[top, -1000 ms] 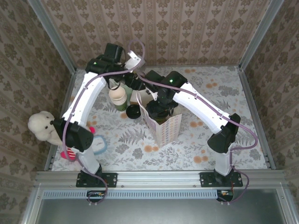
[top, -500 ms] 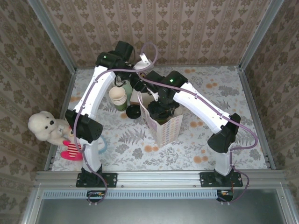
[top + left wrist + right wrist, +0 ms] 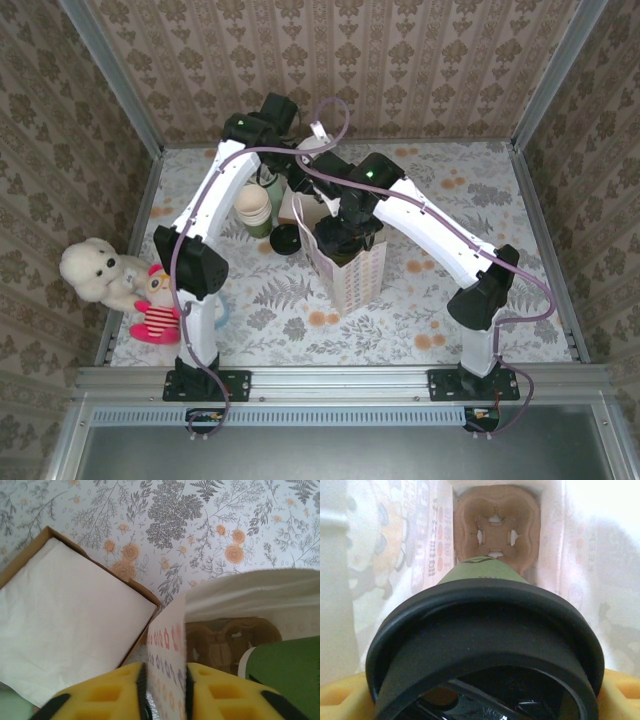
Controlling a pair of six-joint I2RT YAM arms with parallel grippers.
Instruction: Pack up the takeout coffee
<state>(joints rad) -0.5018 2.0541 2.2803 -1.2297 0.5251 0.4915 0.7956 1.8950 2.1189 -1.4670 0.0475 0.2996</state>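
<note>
Holding the takeout coffee (image 3: 485, 625) inside the paper bag (image 3: 167, 635) with the right gripper (image 3: 482, 702), clamped on either side of the black lid, over a slot of the brown pulp carrier (image 3: 496, 510) at the bag's bottom. Closing the left gripper on the bag's printed wall, not yet tight on it. Beside the bag on the floral table (image 3: 270, 300): a stack of cream cups (image 3: 252, 207) and a loose black lid (image 3: 285, 240).

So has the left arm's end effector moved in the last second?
Yes. Seen from above, the left end effector has shifted slightly right at the rim of the paper bag, which it is now closing on.
</note>
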